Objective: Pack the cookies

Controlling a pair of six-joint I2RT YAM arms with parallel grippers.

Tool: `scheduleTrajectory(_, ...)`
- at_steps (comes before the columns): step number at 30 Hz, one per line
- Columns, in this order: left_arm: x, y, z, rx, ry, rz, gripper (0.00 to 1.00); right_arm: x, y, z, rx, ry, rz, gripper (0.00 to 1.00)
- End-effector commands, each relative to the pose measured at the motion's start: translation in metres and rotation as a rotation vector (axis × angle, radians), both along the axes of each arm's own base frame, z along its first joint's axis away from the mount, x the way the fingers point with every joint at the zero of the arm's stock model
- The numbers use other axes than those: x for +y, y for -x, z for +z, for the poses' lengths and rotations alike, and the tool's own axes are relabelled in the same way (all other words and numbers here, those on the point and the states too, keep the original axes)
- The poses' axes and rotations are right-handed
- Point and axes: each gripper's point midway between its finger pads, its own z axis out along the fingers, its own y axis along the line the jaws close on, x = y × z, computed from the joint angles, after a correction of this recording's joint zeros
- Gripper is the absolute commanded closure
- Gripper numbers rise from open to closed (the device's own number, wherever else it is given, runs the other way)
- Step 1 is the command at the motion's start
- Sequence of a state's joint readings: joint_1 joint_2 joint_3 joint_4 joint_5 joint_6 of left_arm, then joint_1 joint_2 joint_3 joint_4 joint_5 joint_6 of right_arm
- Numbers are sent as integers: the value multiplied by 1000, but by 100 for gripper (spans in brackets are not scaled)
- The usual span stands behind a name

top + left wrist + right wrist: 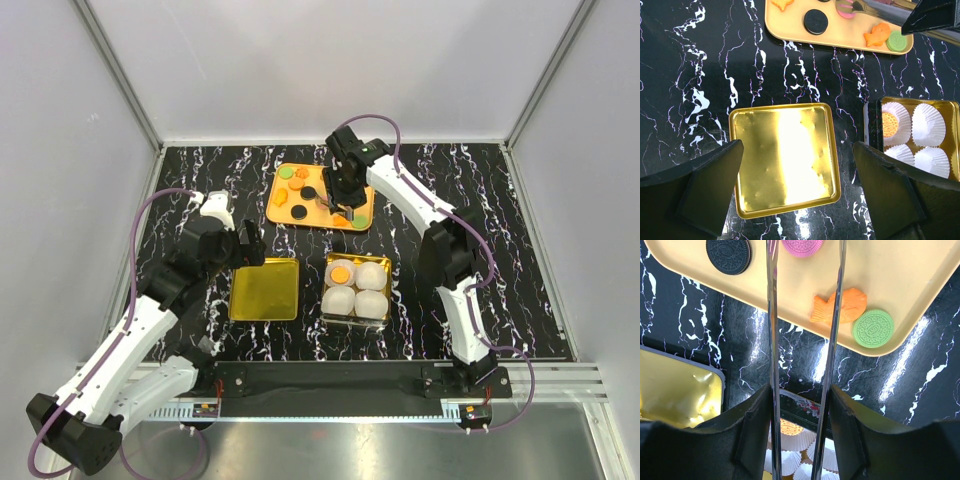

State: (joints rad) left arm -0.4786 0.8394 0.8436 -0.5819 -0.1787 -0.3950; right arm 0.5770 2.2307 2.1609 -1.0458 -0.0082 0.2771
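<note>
Top external: black, white-veined tabletop; pale walls, perhaps panels.

four paper cups, two green cookies, two arms, one orange tray

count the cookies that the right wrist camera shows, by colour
black round cookie: 1
pink round cookie: 1
green round cookie: 1
orange: 2, the orange fish-shaped cookie and the orange round cookie in a white pleated paper cup
total: 5
</note>
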Motion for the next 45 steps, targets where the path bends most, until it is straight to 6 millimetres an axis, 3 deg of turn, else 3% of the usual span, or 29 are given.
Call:
scheduleTrajectory(1, -1, -5, 14, -52, 22, 1, 1, -1, 0, 7, -18, 16, 11, 46)
scheduleTrajectory(11, -1, -5, 14, -51, 21, 2, 1, 3, 8, 9, -20, 30, 28, 46)
scheduleTrajectory(45, 1, -4, 16, -59, 22, 6, 1, 1, 2, 30, -56, 52, 46, 51)
